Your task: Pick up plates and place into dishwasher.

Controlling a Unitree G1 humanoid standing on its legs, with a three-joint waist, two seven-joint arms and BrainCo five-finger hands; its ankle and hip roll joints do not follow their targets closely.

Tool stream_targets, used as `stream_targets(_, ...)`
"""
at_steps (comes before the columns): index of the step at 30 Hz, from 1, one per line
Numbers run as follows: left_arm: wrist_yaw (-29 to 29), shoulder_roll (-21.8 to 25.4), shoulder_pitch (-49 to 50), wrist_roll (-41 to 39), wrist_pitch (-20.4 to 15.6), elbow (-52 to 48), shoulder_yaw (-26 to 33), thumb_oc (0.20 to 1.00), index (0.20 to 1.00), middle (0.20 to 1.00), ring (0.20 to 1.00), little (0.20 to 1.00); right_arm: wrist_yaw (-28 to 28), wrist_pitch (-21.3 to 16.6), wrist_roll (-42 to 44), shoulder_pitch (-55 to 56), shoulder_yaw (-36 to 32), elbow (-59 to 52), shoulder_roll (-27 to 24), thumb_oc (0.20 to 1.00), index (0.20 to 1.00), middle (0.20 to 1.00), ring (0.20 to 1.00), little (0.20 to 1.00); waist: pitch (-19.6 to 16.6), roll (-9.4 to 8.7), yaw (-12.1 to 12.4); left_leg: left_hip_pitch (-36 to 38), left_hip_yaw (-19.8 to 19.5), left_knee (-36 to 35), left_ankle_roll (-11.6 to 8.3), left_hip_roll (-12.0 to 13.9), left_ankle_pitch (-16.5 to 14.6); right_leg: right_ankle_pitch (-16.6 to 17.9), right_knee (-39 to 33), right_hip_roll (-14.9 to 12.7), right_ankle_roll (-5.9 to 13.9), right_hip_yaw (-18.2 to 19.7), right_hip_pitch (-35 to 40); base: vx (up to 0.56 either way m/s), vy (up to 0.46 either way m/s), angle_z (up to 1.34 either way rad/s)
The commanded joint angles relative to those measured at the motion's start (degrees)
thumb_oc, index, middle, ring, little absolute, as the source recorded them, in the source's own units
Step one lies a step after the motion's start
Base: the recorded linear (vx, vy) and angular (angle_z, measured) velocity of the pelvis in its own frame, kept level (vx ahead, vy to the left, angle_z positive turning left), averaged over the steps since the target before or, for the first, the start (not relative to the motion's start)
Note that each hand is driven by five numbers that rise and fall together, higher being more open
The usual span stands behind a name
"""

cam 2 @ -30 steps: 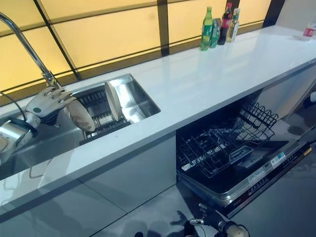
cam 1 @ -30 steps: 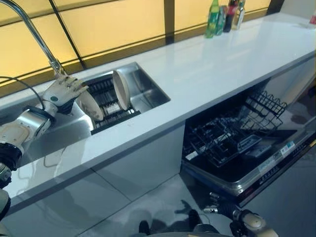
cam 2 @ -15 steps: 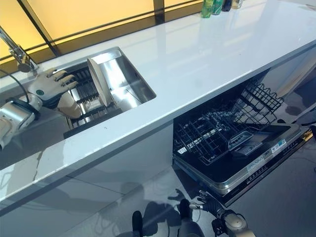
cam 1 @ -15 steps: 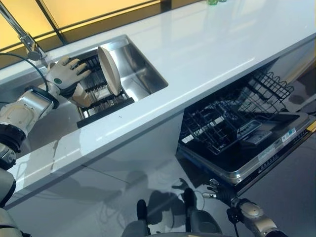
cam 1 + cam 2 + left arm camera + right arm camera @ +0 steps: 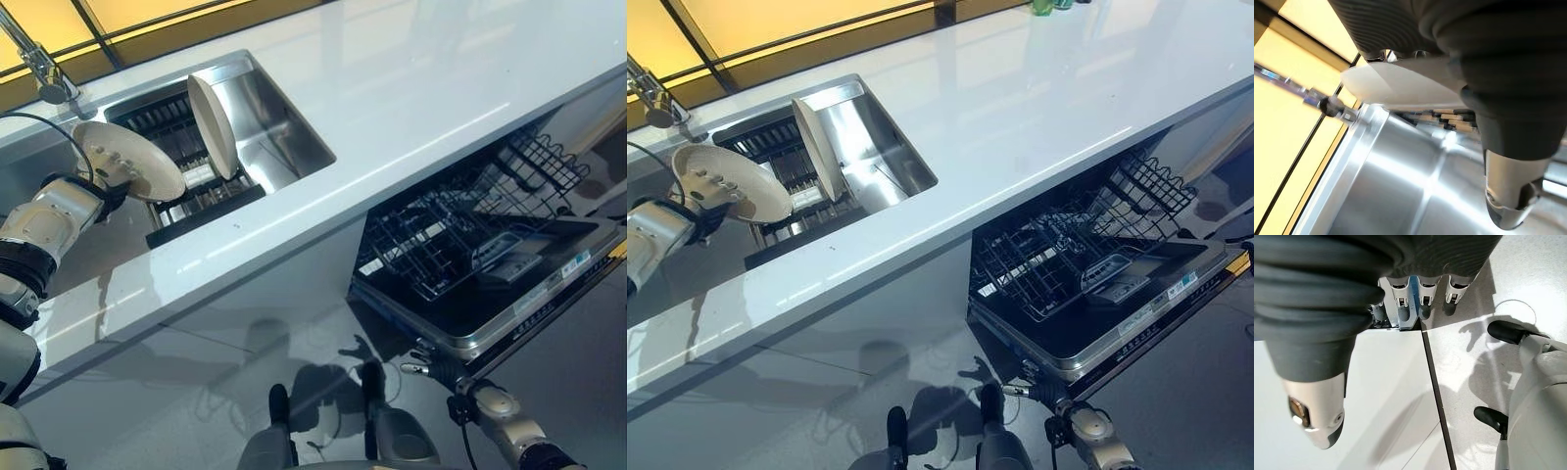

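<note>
My left hand (image 5: 711, 181) is open around a white plate (image 5: 132, 164) that leans in the sink, its face tilted up. Dark fingertips lie over the plate's face, and the thumb (image 5: 1506, 191) shows beside the plate (image 5: 1400, 88) in the left wrist view. A second white plate (image 5: 211, 125) stands on edge in the black dish rack (image 5: 196, 196) inside the sink. The open dishwasher (image 5: 470, 264) sits below the counter at the right, with its wire rack pulled out. My right hand (image 5: 423, 368) hangs open low by the dishwasher door.
The steel sink (image 5: 289, 132) is set in a long white counter (image 5: 421, 88), and a faucet (image 5: 39, 69) stands at its back left. The lowered dishwasher door (image 5: 544, 304) juts out over the grey floor. Windows run along behind the counter.
My left hand has moved down around the plate, which now tilts face up in the sink. The camera has tilted down. The right hand stays low.
</note>
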Motion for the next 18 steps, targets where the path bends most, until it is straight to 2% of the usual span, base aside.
stream_targets(1, -3.0, -0.3, -5.6, 0.3, 3.8, 2.5, 1.4, 1.000, 1.000, 1.000, 1.000, 1.000, -0.1, -1.1, 1.5, -1.7, -0.8, -1.7, 0.3, 1.000, 1.000, 1.000, 1.000, 1.000, 0.8, -0.31, -0.2, -1.4, 1.9, 0.7, 5.93, -7.5, -3.8, -3.8, 0.6, 0.2, 3.82, -1.2, 0.8, 0.00, 0.000, 0.00)
stream_targets(4, -1.5, -0.5, -5.5, 1.5, 3.7, 3.4, 1.8, 1.000, 1.000, 1.000, 1.000, 1.000, -0.2, -1.0, 1.8, -1.5, -0.8, -1.4, 0.5, 1.000, 1.000, 1.000, 1.000, 1.000, 0.5, -0.15, -0.2, -1.1, 1.9, 0.7, 5.89, -7.5, -3.8, -3.9, 0.6, 0.2, 3.79, -1.4, 1.2, 0.00, 0.000, 0.00)
stream_targets(5, -0.3, -0.4, -5.3, 1.8, 4.3, 3.4, 1.9, 0.711, 0.711, 0.711, 0.711, 0.711, -0.2, -1.1, 2.1, -1.3, -1.1, -1.2, 0.6, 1.000, 1.000, 1.000, 1.000, 1.000, 0.4, -0.07, -0.3, -1.0, 1.8, 0.7, 5.86, -7.6, -3.8, -3.9, 0.6, 0.2, 3.73, -1.5, 1.3, 0.00, 0.000, 0.00)
stream_targets(6, 1.2, -0.4, -5.0, 2.4, 4.6, 3.3, 2.3, 0.589, 0.589, 0.589, 0.589, 0.589, -0.3, -1.0, 2.7, -1.1, -1.3, -1.2, 0.7, 1.000, 1.000, 1.000, 1.000, 1.000, 0.3, -0.03, -0.3, -0.9, 1.8, 0.7, 5.85, -7.6, -3.8, -4.0, 0.6, 0.2, 3.71, -1.5, 1.4, 0.00, 0.000, 0.00)
stream_targets(7, 3.7, -0.3, -4.8, 2.2, 5.1, 3.3, 2.6, 0.200, 0.200, 0.200, 0.200, 0.200, -0.4, -0.9, 3.0, -1.0, -1.6, -1.1, 0.8, 1.000, 1.000, 1.000, 1.000, 1.000, 0.1, 0.02, -0.3, -0.9, 1.8, 0.7, 5.86, -7.6, -3.8, -4.0, 0.6, 0.2, 3.67, -1.5, 1.5, 0.00, 0.000, 0.00)
stream_targets(11, 11.5, 0.0, -4.6, 0.9, 6.5, 3.8, 4.0, 0.200, 0.200, 0.200, 0.200, 0.200, -0.9, -1.4, 4.0, -0.6, -2.6, -0.7, 0.6, 1.000, 1.000, 1.000, 1.000, 1.000, 0.0, -0.09, -0.4, -1.0, 1.9, 0.7, 5.79, -7.5, -3.9, -4.0, 0.5, 0.4, 3.57, -1.3, 1.3, 0.00, 0.000, 0.00)
stream_targets(15, 21.1, 0.2, -2.8, 1.0, 5.4, 4.9, 5.8, 0.200, 0.200, 0.200, 0.200, 0.200, -1.4, -1.9, 4.9, 0.1, -3.8, -0.5, 0.5, 1.000, 1.000, 1.000, 1.000, 1.000, -0.2, -0.23, -0.5, -0.8, 2.1, 0.7, 5.72, -7.4, -3.9, -4.0, 0.5, 0.5, 3.49, -1.1, 1.4, 0.00, 0.000, 0.00)
stream_targets(18, 24.2, -0.1, -1.6, 1.0, 5.8, 5.7, 6.5, 0.200, 0.200, 0.200, 0.200, 0.200, -1.7, -2.3, 5.2, 0.1, -4.5, -0.5, 0.3, 1.000, 1.000, 1.000, 1.000, 1.000, -0.3, -0.18, -0.7, -0.8, 2.3, 0.7, 5.68, -7.2, -3.8, -4.0, 0.5, 0.7, 3.37, -1.0, 1.3, 0.00, 0.000, 0.00)
